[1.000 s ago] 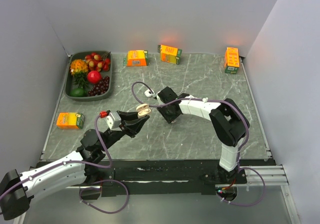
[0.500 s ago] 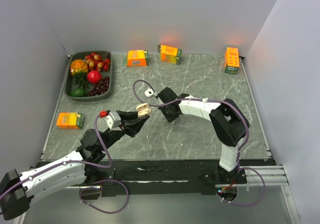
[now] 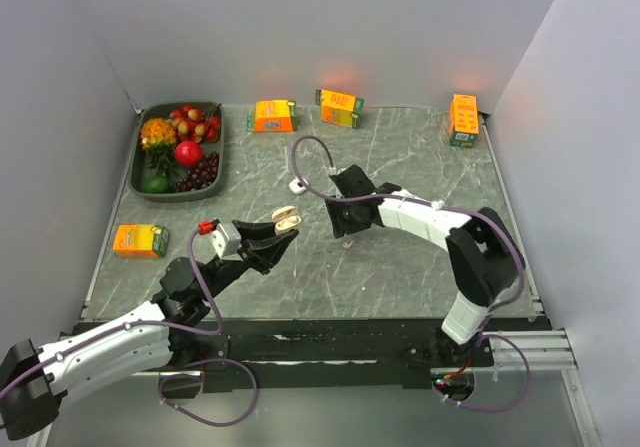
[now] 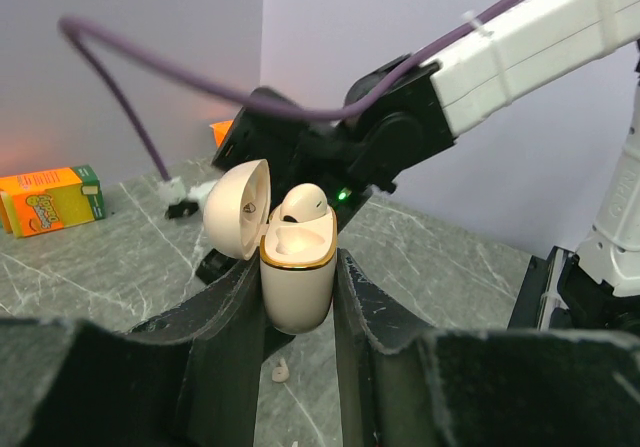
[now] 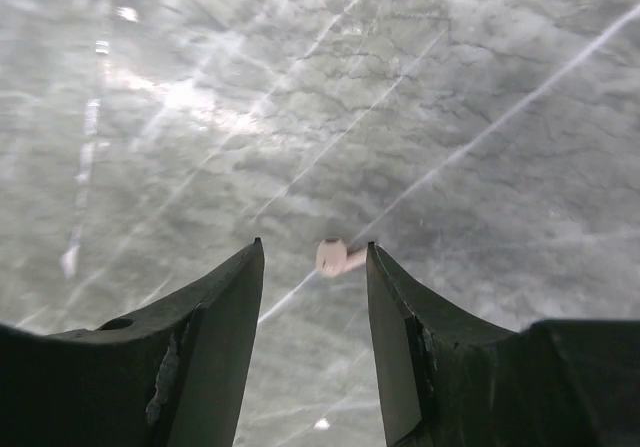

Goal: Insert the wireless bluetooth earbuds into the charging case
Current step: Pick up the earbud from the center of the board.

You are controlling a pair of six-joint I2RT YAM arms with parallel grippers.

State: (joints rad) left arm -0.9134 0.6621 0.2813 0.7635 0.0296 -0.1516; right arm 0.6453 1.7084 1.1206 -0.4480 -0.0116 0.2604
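My left gripper (image 4: 298, 287) is shut on the beige charging case (image 4: 297, 277), held upright above the table with its lid swung open to the left. One white earbud (image 4: 303, 204) sits in the case. From above, the case (image 3: 285, 219) is just left of my right gripper (image 3: 345, 229). The right gripper (image 5: 312, 252) points down at the table and is open. A second earbud (image 5: 333, 257) lies on the marble between its fingertips, closer to the right finger. That earbud (image 3: 346, 244) shows as a small white speck under the gripper.
Orange cartons stand at the back (image 3: 272, 116), (image 3: 340, 107), at the back right (image 3: 463, 119) and at the left (image 3: 139, 239). A fruit tray (image 3: 224, 145) sits back left. A small white piece (image 3: 297, 181) lies under the right arm's purple cable.
The right arm has risen a little and its jaws have opened wider over the earbud on the table. The left arm and the case have not moved.
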